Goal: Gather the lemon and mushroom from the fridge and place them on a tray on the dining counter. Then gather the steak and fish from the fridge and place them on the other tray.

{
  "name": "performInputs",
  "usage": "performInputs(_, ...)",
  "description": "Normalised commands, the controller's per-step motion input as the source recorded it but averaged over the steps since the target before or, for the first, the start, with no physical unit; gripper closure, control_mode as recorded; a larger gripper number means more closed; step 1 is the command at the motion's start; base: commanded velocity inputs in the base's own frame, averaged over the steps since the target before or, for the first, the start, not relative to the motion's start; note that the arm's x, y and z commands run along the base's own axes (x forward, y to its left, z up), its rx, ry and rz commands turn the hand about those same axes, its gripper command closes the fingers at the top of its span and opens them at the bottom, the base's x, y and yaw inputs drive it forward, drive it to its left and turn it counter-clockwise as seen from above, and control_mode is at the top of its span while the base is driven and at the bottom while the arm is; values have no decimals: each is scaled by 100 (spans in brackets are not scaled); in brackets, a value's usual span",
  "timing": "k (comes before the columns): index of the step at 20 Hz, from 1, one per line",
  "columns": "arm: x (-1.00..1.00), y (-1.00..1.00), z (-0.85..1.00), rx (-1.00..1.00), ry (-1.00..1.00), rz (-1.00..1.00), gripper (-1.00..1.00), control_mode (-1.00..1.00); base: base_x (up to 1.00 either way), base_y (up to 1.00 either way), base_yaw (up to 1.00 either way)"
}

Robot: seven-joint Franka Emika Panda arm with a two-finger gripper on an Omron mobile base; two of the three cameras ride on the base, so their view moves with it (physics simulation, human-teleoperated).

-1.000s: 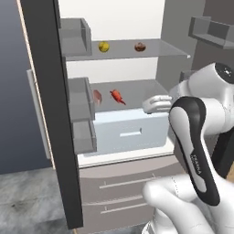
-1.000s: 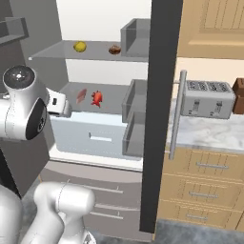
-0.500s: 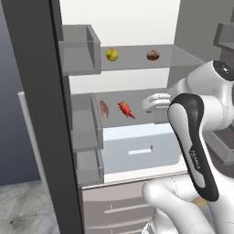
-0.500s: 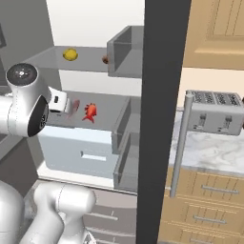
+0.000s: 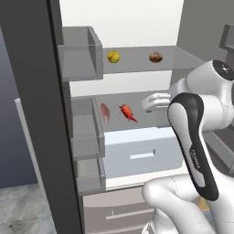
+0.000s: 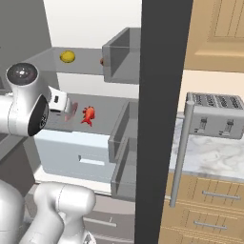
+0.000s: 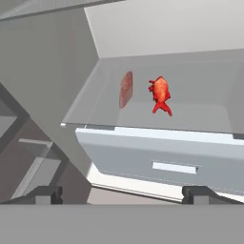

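Note:
The fridge (image 5: 36, 114) stands open. On its upper shelf lie the yellow lemon (image 5: 113, 56) and the brown mushroom (image 5: 156, 57); in the right base view the lemon (image 6: 67, 56) shows plainly, while the mushroom (image 6: 102, 61) peeks from behind a door bin. One shelf lower are the pink-red steak (image 5: 105, 112) and the red fish (image 5: 128, 112), seen in the hand view as steak (image 7: 126, 89) and fish (image 7: 161, 94). My gripper (image 5: 147, 103) hovers open in front of this lower shelf, right of the fish, holding nothing; its fingertips (image 7: 47, 194) stand wide apart. Trays and dining counter are out of view.
A pale blue-white drawer (image 5: 137, 153) juts out under the lower shelf. Grey door bins (image 5: 80, 59) line the open door on the left, another bin (image 6: 123, 55) on the right door. A toaster (image 6: 212, 116) sits on a marble counter (image 6: 214, 157) beside the fridge.
The whole picture has shifted and the fridge's inside looms larger, so the base has driven closer. The gripper stays open in front of the lower shelf.

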Motion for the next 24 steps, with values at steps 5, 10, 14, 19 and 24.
performInputs(5, 21, -11, -30, -2, 0, 4, -100, -100, 7, -3, 1)
performInputs(10, 38, -4, -43, -13, 4, 3, -100, -100, 0, 0, 0)
performInputs(14, 63, 0, -18, -9, 7, 0, -100, -100, 0, 0, 0)
performInputs(19, 60, 0, -20, -7, 10, 1, -100, -100, 0, 0, 0)
performInputs(24, 61, 0, -39, -6, 11, 2, -100, -100, 0, 0, 0)
